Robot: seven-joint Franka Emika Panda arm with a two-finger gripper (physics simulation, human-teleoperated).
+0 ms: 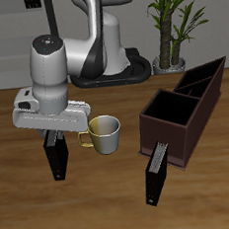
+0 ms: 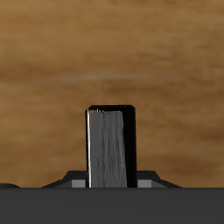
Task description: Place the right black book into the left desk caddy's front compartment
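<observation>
The right black book (image 1: 57,160) stands upright on the wooden table, directly under my gripper (image 1: 54,142). In the wrist view the book (image 2: 111,149) shows its pale grey page edge, and my fingers (image 2: 79,184) press against both of its sides, so the gripper is shut on its top part. I cannot tell whether the book is off the table. The left desk caddy (image 1: 167,141) is a long dark brown box that runs toward the back. Its front compartment (image 1: 171,107) is open and empty. The second black book (image 1: 155,176) stands in front of the caddy.
A pale yellow mug (image 1: 106,134) stands between my gripper and the caddy, close beside the held book. A potted plant (image 1: 167,22) and the robot base (image 1: 106,58) are at the back.
</observation>
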